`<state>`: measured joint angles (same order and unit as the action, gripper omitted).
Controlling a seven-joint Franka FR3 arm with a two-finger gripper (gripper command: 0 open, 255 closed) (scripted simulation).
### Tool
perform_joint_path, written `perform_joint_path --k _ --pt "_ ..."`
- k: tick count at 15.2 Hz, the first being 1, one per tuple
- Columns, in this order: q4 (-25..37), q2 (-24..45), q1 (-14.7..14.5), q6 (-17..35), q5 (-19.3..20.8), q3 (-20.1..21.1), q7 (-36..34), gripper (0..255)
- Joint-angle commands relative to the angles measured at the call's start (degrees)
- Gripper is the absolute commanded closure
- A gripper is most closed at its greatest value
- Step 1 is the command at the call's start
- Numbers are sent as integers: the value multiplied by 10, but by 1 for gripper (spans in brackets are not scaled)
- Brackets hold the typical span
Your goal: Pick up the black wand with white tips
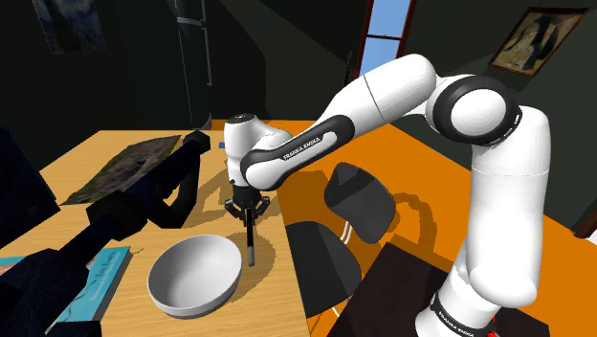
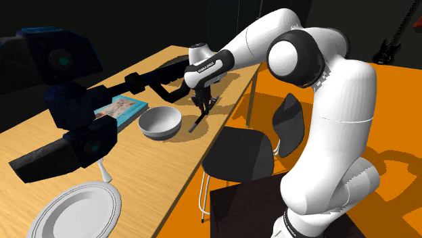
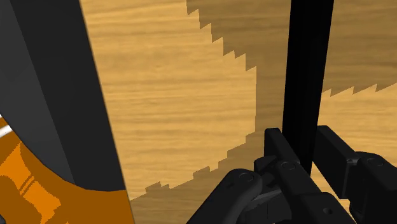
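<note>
Clasping the black wand (image 3: pixel 308 76) near its middle, the fingers (image 3: pixel 280 158) of the gripper (image 3: pixel 308 160) stand narrow, one pressed to each side of the thin shaft. In the shoulder view the gripper (image 1: pixel 247 207) points down over the wooden surface (image 1: pixel 277 278), and the wand (image 1: pixel 250 237) is held about level in it, its pale near tip close to the wood; whether that tip touches the surface cannot be told. A white bowl (image 1: pixel 194 275) sits just beside the wand's near end, toward the shoulder view's left, and apart from it. In the second exterior view the wand (image 2: pixel 197 122) slants a little below the gripper (image 2: pixel 203 103), between the bowl (image 2: pixel 160 122) and the surface's near edge. A blue-edged book (image 2: pixel 120 107) lies behind the bowl there, and a white plate (image 2: pixel 78 209) rests well apart from it at that view's lower left. A large dark blocky object (image 1: pixel 143 196) stretches across the surface beyond the bowl. A dark chair (image 1: pixel 325 254) stands on the orange floor (image 1: pixel 421 182) just beside the surface's edge, under the white arm (image 1: pixel 383 96).
</note>
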<state>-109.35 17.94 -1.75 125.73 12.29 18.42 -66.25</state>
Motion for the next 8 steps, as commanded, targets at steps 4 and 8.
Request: perform_joint_path --k 4,8 --pt "0 0 0 0 0 0 0 255" --pt "9 -11 1 -19 -6 2 4 255"
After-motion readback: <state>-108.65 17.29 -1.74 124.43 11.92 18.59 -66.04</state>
